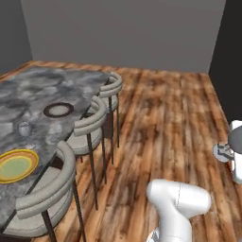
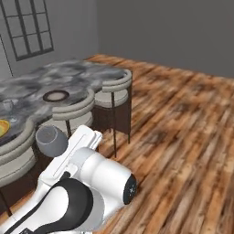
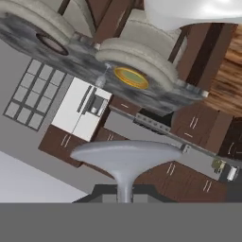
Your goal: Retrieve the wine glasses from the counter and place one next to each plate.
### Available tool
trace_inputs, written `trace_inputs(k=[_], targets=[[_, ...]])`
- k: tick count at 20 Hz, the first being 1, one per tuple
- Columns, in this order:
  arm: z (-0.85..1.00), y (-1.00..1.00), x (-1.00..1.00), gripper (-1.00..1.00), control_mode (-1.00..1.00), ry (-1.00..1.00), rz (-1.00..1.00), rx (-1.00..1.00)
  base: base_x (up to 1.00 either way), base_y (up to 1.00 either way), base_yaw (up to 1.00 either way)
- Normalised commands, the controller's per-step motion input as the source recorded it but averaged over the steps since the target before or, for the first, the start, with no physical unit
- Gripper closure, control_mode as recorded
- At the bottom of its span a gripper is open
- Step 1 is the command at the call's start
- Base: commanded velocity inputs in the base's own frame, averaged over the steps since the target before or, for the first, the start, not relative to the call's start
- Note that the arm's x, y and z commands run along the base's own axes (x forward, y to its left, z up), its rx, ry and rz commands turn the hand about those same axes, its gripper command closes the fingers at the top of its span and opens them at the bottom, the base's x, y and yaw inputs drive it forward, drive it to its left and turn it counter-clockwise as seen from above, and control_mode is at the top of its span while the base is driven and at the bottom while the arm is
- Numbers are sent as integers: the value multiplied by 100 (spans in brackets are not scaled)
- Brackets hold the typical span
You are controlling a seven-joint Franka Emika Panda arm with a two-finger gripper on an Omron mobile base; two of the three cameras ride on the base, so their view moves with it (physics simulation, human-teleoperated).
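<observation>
Grey marbled surface sits at your left, carrying a wine glass between the yellow-orange plate and the brown-rimmed plate. Your end effector is clenched on a second wine glass by its stem. Curved chairs crowd that edge; swinging in low could clip them. Open wooden floor lies right.

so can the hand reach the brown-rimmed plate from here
probably not yet: the hand, shut on a wine glass, sits back from the table, and chairs stand between it and the brown-rimmed plate
</observation>
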Motion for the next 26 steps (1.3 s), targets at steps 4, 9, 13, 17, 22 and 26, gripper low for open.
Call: trace_inputs(k=[4,9,13,17,22,26], targets=[[0,0,0,100,100,0,0,0,92,-60,55],[0,0,0,100,100,0,0,0,54,-51,69],[0,0,0,100,100,0,0,0,13,-59,69],[0,0,0,100,100,0,0,0,11,-41,78],[0,0,0,100,100,0,0,0,30,-34,81],[0,0,0,100,100,0,0,0,50,-68,63]])
